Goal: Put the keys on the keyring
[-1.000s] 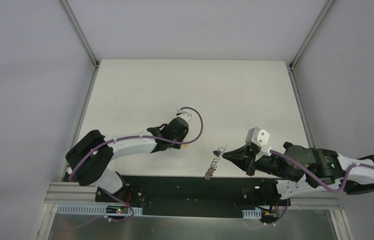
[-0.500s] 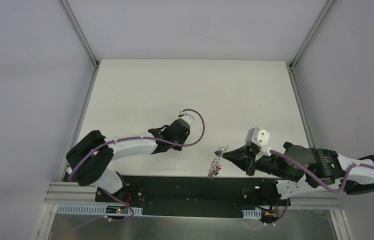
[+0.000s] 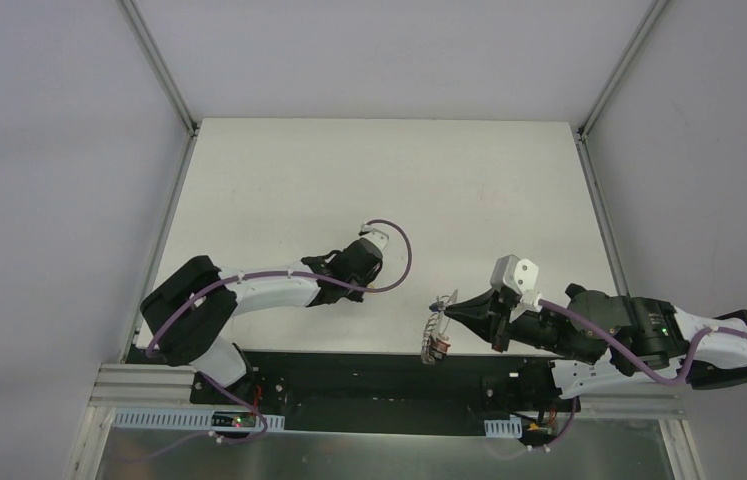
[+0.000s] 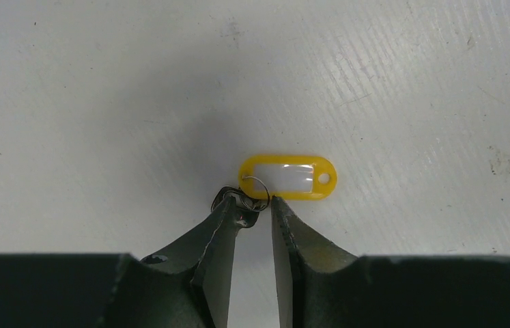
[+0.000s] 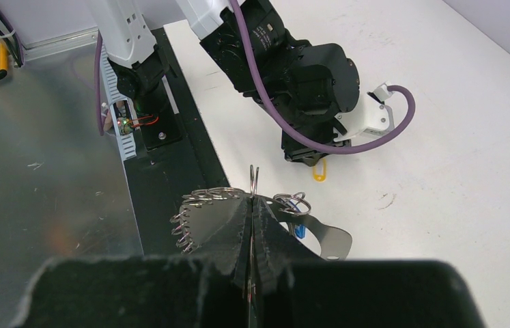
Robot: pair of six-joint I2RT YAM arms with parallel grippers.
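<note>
A yellow plastic tag (image 4: 289, 178) with a small silver split ring (image 4: 255, 186) lies flat on the white table; no key blade shows on it. My left gripper (image 4: 255, 203) is just behind it, jaws a narrow gap apart, tips touching the ring and a small dark piece (image 4: 228, 198). In the top view my left gripper (image 3: 376, 285) points down at the table. My right gripper (image 5: 253, 199) is shut on the thin silver keyring (image 5: 254, 179), seen edge-on, held above the table's front edge (image 3: 436, 325). Several small rings (image 5: 194, 205), a blue tag (image 5: 298, 231) and a metal plate (image 5: 330, 240) hang from it.
The black base plate (image 3: 349, 372) runs along the near edge, with a sheet-metal floor (image 5: 33, 178) below it. The left arm's wrist and purple cable (image 5: 306, 82) stand close ahead of my right gripper. Grey walls and aluminium rails (image 3: 159, 70) enclose the table.
My left gripper has moved slightly right and nearer to the right gripper. The cluster hanging from the keyring has swung.
</note>
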